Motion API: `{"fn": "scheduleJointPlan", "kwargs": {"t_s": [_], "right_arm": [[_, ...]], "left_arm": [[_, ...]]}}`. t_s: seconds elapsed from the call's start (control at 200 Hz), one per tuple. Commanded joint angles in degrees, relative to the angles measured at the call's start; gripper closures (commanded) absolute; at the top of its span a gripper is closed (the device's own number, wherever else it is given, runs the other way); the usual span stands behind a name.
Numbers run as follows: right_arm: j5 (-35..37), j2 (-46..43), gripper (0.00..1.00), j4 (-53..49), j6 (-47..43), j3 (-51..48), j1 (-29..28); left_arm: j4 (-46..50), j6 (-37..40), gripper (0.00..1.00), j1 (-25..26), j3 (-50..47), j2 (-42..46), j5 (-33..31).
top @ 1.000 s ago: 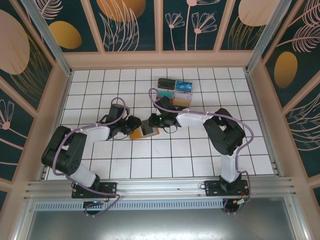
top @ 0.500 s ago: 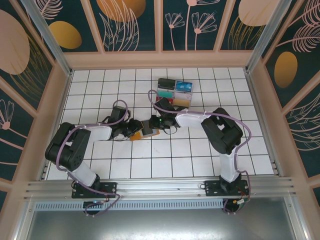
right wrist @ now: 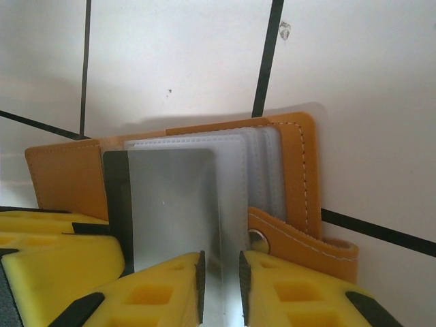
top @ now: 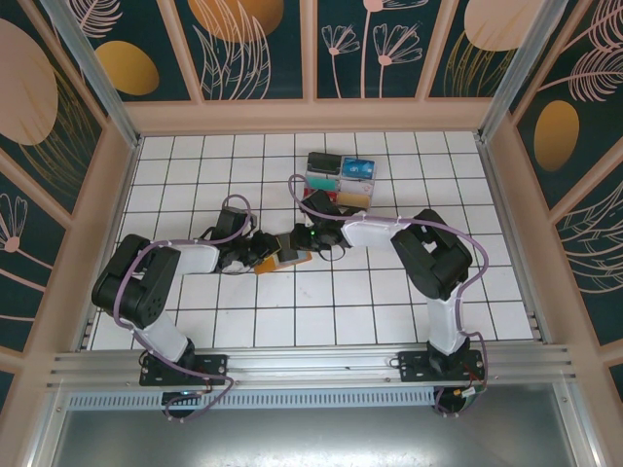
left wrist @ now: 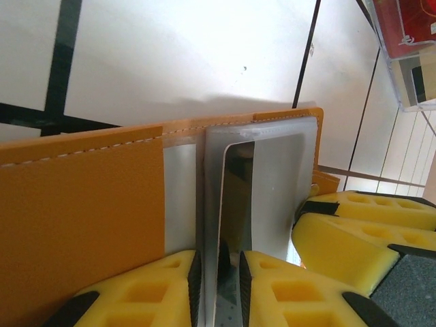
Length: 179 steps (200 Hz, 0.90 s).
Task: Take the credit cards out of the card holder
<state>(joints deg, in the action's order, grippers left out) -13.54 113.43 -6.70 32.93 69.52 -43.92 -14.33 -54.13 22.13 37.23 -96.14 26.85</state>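
Card holder [top: 266,265] lies open near the bench [top: 389,302] centre, long axis roughly parallel to the near edge, between both grippers. Left gripper [left wrist: 218,272] is part open, closing on an upright clear sleeve [left wrist: 272,177] of the holder, sleeve pointing away from it. Right gripper [right wrist: 218,279] is part open at the edge of a silver card [right wrist: 174,204] lying over the sleeves, snap tab [right wrist: 306,238] just beside its fingers.

Both arms stretch inward and low; left tool [left wrist: 219,262] and right tool [right wrist: 219,262] face each other, each part open at the card holder [right wrist: 300,170].
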Motion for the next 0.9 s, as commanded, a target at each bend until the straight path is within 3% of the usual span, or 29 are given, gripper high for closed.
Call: {"fn": "scheduleJointPlan", "kwargs": {"t_s": [0.0, 0.245, 0.455, 0.701, 0.891], "right_arm": [[0.53, 2.77, 0.75, -3.47, -0.63, -0.21, -0.02], [0.62, 3.1, 0.75, -3.49, -0.41, -0.27, -0.02], [1.05, 3.12, 0.75, -3.91, -0.23, -0.08, -0.02], [1.67, 3.13, 0.75, -4.28, -0.25, -0.17, -0.02], [2.81, 2.7, 0.75, -4.38, 0.1, -0.57, 0.11]], "left_arm": [[-0.56, 1.49, 0.75, 0.21, -0.49, 0.21, 1.4], [-4.23, 0.79, 0.75, 0.23, -0.42, -0.19, 5.17], [-2.3, 1.49, 0.79, 0.19, -0.39, 0.3, 3.42], [-1.14, 1.91, 0.96, 0.19, -0.94, 1.34, 1.52], [2.72, 3.66, 1.0, 0.2, -0.9, 2.95, -1.07]]}}
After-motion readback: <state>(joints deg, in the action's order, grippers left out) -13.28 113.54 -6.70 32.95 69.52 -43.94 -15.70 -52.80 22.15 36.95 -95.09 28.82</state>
